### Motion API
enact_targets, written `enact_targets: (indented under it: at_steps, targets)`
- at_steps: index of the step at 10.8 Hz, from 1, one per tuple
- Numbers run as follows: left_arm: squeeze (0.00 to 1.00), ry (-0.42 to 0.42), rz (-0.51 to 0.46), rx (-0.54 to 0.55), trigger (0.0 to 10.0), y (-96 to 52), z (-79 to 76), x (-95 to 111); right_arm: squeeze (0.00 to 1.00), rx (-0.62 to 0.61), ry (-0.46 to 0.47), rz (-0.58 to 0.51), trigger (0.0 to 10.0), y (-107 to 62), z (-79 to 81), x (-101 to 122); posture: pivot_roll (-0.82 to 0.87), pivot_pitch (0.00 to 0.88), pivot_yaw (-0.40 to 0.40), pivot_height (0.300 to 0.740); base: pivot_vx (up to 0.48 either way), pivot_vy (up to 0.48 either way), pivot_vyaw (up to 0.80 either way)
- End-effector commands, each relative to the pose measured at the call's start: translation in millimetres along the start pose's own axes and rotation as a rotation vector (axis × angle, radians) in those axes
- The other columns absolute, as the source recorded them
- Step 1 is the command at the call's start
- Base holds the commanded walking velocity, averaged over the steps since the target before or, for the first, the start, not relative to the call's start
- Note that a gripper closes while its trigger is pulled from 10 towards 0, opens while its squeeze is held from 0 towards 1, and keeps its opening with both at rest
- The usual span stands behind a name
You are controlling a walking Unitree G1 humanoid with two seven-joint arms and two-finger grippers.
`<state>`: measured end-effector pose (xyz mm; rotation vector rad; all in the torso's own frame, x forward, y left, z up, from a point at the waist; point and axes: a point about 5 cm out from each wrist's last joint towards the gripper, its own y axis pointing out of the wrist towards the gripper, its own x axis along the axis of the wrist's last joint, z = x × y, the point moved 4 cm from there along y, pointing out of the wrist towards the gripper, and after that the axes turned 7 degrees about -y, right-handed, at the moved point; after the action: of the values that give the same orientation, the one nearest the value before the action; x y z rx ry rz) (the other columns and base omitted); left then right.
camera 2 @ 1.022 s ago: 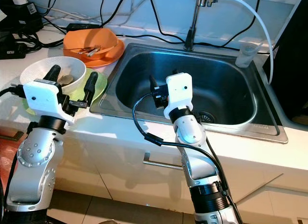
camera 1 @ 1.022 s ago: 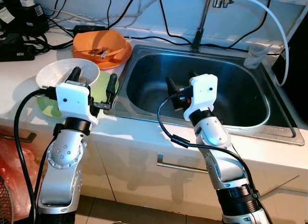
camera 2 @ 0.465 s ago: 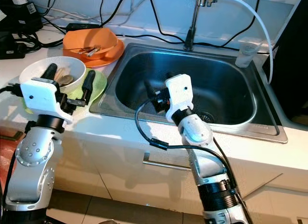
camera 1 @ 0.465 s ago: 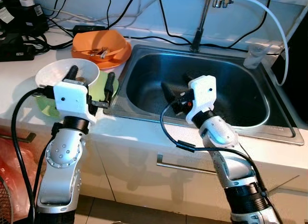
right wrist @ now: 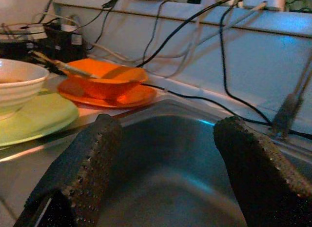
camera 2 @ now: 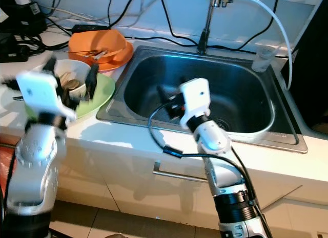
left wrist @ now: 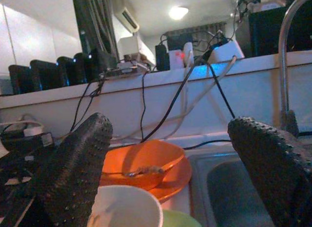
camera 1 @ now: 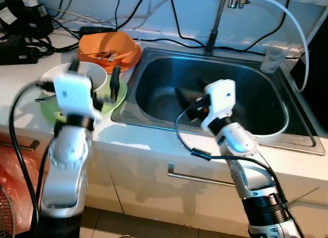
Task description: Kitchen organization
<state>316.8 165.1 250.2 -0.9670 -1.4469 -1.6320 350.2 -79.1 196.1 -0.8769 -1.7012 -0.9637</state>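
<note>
A white bowl [camera 1: 88,74] stands on a green plate [camera 1: 114,98] on the counter, left of the steel sink [camera 1: 256,128]. Behind them an orange bowl [camera 1: 109,45] with cutlery in it rests on an orange plate [camera 1: 130,58]. My left gripper [camera 1: 95,77], blurred, is open and hovers over the white bowl, its fingers [left wrist: 80,158] apart with nothing between them. My right gripper [camera 1: 185,96] is open over the sink basin, pointing toward the counter side. Past its fingers [right wrist: 90,158] I see the orange bowl [right wrist: 105,78] and the green plate [right wrist: 36,117].
A faucet [camera 1: 215,23] stands behind the sink with a white hose [camera 1: 292,23] curving to the right. A clear plastic cup [camera 1: 271,59] sits at the sink's back right corner. Black cables and power bricks [camera 1: 20,28] crowd the back left counter. A cabinet handle [camera 1: 197,177] runs below.
My left arm has risen and moved back over the white bowl, and is blurred with motion. My right gripper has shifted slightly right over the sink.
</note>
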Motion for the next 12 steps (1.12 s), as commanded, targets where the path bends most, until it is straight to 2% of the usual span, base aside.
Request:
enact_targets:
  at_steps: [1, 5, 9, 12]
  targets:
    - [0.0, 0.004, -0.002, -0.002, 10.0, 0.8, -1.5, 2, 0.0, -0.022, -0.007, -0.009, 10.0, 1.6, -6.3, 2, 0.06, 0.025, -0.026, 0.74, 0.0, 0.0, 0.0]
    - [0.0, -0.014, 0.01, -0.006, 10.0, 1.3, -5.7, 1, 0.0, -0.055, -0.009, -0.01, 10.0, 0.4, -9.8, 3, 0.06, 0.037, -0.024, 0.74, 0.0, 0.0, 0.77]
    - [0.0, 0.016, 0.037, -0.042, 10.0, -8.9, -9.8, -9, 0.0, -0.073, -0.003, -0.013, 10.0, 1.3, -10.5, 4, 0.06, 0.046, -0.032, 0.74, 0.0, 0.0, 0.0]
    - [0.0, -0.009, 0.089, -0.012, 10.0, -13.3, -8.7, -24, 0.0, -0.047, 0.006, -0.019, 10.0, 3.1, -4.7, 6, 0.06, 0.046, -0.035, 0.74, 0.0, 0.0, 0.0]
